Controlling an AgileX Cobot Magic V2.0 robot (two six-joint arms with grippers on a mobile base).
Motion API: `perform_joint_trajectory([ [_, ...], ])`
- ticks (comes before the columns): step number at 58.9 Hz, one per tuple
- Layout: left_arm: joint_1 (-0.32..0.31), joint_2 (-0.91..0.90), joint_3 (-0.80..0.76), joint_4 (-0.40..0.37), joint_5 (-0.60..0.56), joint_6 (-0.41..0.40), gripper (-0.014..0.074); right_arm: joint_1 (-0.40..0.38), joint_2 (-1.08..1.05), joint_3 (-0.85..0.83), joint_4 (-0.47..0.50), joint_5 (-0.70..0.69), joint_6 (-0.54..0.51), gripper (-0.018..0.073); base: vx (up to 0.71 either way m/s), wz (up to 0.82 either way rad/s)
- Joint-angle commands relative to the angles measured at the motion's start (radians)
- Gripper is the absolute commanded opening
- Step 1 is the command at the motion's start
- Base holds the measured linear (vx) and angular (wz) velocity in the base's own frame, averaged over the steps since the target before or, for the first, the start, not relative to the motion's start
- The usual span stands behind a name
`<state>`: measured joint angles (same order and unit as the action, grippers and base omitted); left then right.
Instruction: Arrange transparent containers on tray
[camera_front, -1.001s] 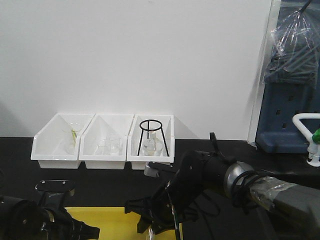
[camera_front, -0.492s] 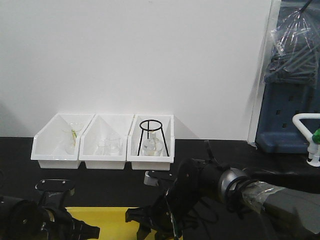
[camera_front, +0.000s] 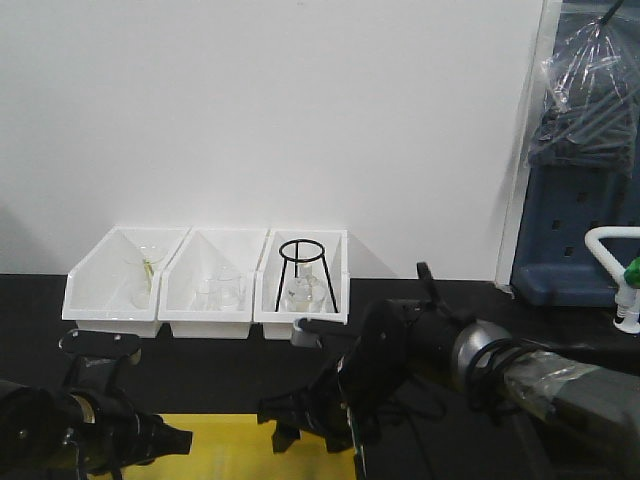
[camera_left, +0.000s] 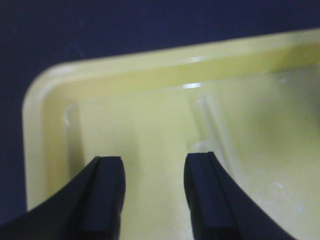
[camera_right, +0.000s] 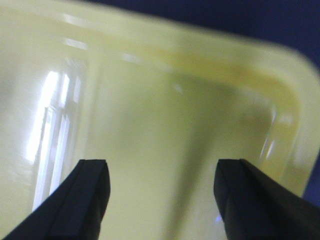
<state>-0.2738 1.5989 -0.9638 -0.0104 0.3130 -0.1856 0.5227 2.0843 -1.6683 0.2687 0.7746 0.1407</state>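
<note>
While both arms reach low over the near edge of the black tabletop (camera_front: 200, 375), the left gripper (camera_left: 152, 192) hangs with jaws apart above the yellow tray (camera_left: 50, 125), inside one rounded corner, and a clear test tube (camera_left: 212, 132) lies on the tray floor just beyond its fingertip. Over another corner, the right gripper (camera_right: 160, 200) is spread wide, holding nothing. Three white bins (camera_front: 210, 290) line the far edge by the wall.

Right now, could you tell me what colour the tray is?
The tray is bright yellow, clearest in the exterior front-facing view.
</note>
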Motion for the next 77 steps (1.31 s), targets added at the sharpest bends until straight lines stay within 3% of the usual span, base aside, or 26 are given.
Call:
perform_joint_trajectory([
  [1,-0.003,-0.103,-0.032,0.034,-0.097,-0.002,0.0409,-0.003,-0.132,-0.033,-0.035,-0.113,-0.021,0.0515,0.00,0.00],
  [18,-0.003,-0.305,0.010,0.057,-0.299,-0.001,0.0314,-0.003,-0.315,-0.017,-0.160,-0.225,-0.037,0.0485,0.00,0.00],
  [35,-0.003,-0.522,0.209,0.054,-0.567,-0.001,0.0144,-0.003,-0.470,0.186,-0.194,-0.411,-0.036,0.0434,0.00,0.00],
  [77,-0.003,-0.566,0.221,0.054,-0.568,-0.002,0.0117,-0.003,-0.476,0.193,-0.194,-0.390,-0.036,0.0351,0.00,0.00],
])
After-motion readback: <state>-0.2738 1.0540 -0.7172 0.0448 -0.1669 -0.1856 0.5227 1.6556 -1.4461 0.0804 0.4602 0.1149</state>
